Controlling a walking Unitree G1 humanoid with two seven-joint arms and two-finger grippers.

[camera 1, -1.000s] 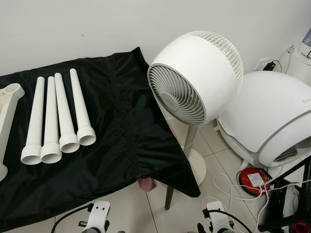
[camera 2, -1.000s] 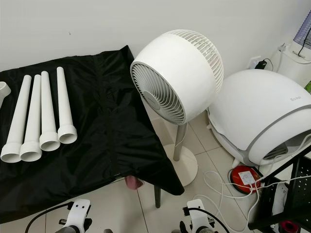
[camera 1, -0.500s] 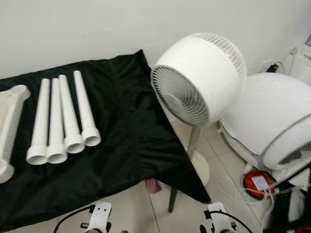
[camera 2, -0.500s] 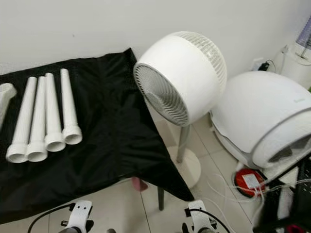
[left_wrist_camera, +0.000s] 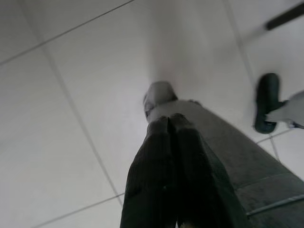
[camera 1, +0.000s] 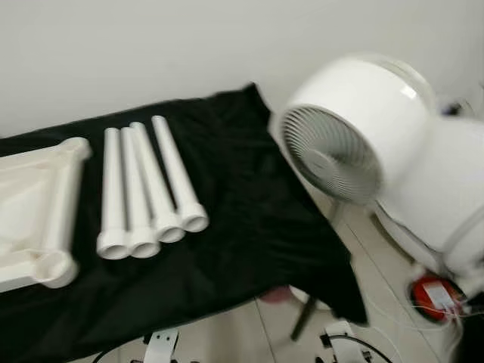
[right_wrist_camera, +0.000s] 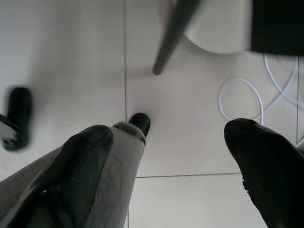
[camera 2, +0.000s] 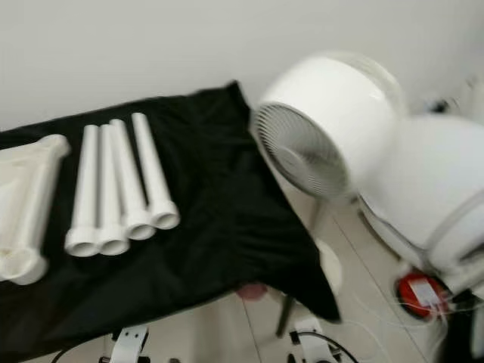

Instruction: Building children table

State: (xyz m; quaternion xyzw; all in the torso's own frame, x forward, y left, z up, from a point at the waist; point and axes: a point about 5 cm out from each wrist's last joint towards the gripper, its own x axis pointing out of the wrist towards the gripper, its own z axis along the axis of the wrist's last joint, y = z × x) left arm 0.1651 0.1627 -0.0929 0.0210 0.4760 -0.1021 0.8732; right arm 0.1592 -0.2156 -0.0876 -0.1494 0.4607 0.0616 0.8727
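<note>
I see four white table legs lying side by side, touching, on a black cloth, their wider threaded ends toward me. Just to their left lies the white tabletop, flat, with a round corner socket facing up.

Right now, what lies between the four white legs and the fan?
Only bare black cloth lies between the legs and the fan, as the left eye view shows.

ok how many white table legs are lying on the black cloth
4, side by side on the black cloth, right of the white tabletop: first leg, second leg, third leg, fourth leg. None seem hidden.
</note>
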